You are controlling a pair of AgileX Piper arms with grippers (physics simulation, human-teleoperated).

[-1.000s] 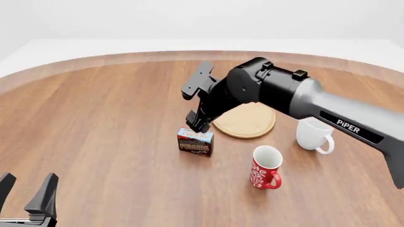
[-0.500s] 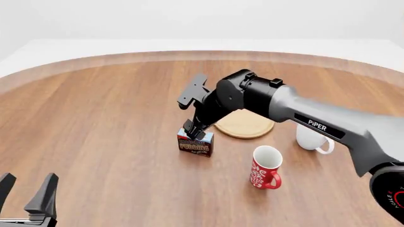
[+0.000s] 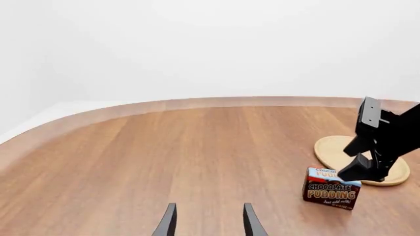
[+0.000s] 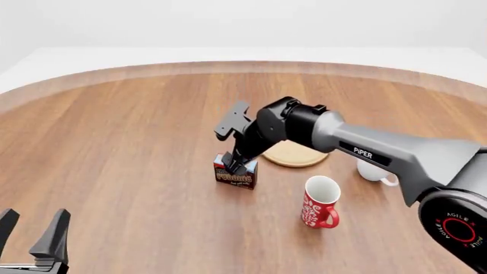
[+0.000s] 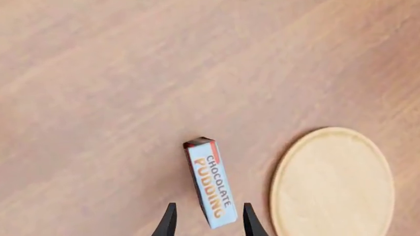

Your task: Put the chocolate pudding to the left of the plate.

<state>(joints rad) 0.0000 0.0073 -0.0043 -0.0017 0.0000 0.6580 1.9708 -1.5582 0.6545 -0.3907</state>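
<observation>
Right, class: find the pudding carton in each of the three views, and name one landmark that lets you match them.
Left wrist view: the pudding stands at lower right, its front lettering readable, under the right gripper.
Front view: the pudding sits near the centre, left of the red mug.
Right wrist view: the pudding shows its top, low in the picture, between the fingertips.
Shared landmark: the plate, beside the pudding in every view.

The left gripper (image 3: 206,222) shows only its 2 dark fingertips (image 3: 168,223), held apart with bare wooden table (image 3: 164,157) between them. Well ahead of those tips and off to one side stands the chocolate pudding (image 3: 331,189), upright. The right gripper (image 3: 357,169) hangs directly over it. The plate (image 3: 331,150) lies just beyond the carton.
</observation>
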